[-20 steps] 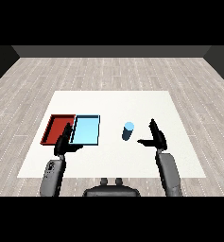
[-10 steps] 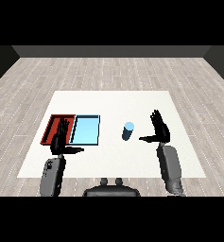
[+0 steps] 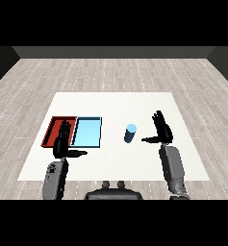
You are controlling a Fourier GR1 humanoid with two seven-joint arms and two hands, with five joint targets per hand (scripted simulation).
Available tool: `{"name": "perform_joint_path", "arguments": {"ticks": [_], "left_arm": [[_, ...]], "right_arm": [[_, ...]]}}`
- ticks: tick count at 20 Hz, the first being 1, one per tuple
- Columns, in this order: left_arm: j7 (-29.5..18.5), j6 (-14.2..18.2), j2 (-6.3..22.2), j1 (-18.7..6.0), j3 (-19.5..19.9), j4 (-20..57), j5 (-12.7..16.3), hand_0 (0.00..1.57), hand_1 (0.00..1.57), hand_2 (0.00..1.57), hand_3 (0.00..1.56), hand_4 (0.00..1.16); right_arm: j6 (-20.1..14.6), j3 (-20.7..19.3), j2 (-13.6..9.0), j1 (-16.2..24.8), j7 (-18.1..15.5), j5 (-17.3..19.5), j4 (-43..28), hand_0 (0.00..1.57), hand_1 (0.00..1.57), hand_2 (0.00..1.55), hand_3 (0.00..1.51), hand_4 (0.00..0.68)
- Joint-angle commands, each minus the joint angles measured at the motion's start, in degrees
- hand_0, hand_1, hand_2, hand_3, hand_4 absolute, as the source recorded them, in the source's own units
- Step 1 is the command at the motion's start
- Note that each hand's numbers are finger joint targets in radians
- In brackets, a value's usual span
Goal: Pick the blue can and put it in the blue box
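White tabletop (image 3: pixel 115 103) set on a grey plank floor (image 3: pixel 110 72), dark walls behind. Right hand (image 3: pixel 161 130) raised with fingers straight and spread, thumb out toward the blue can (image 3: pixel 130 133), upright just to its left, apart. Left hand (image 3: pixel 63 141) likewise spread, over the near edge of the red tray (image 3: pixel 55 126); light blue tray (image 3: pixel 88 132) just to its right.

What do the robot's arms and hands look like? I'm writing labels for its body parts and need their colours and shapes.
Both arms are plain grey, rounded forearms coming in from the lower corners. Each ends in a black hand with slim fingers and a thumb: the left hand and the right hand. The left forearm seems to carry a small dark marking on its upper face. No cables or sleeves show.
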Motion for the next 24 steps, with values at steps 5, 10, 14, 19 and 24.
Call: {"name": "perform_joint_path", "arguments": {"ticks": [5, 10, 14, 19, 24], "left_arm": [[1.5, -3.7, 3.1, -1.6, 3.7, 0.4, 4.0, 0.00, 0.00, 0.00, 0.00, 0.00], [1.6, 0.7, -1.6, 1.4, -1.1, -3.2, -0.1, 0.00, 0.00, 0.00, 0.00, 0.00], [0.5, -2.0, 0.6, 2.0, 1.5, -2.6, 2.1, 0.00, 0.00, 0.00, 0.00, 0.00], [0.8, -0.1, -1.9, 4.1, -1.4, -5.1, -0.6, 0.00, 0.00, 0.00, 0.00, 0.00], [-2.7, -2.8, 0.4, 0.9, 2.5, 1.2, 2.4, 0.00, 0.00, 0.00, 0.00, 0.00]], "right_arm": [[-1.0, 0.3, 1.7, -3.1, -0.2, -1.0, 2.5, 0.00, 0.00, 0.00, 0.00, 0.000], [-1.9, 1.8, 4.2, -3.6, -1.0, -0.8, 6.1, 0.00, 0.00, 0.00, 0.00, 0.000], [-2.0, 1.7, 6.1, -2.4, -3.0, -1.8, 9.0, 0.00, 0.00, 0.00, 0.00, 0.000], [-3.9, 2.3, 7.5, -5.4, -2.8, -2.1, 10.9, 0.00, 0.00, 0.00, 0.00, 0.000], [-1.3, 2.2, 6.9, -1.8, -7.2, -3.3, 14.7, 0.00, 0.00, 0.00, 0.00, 0.000]]}}
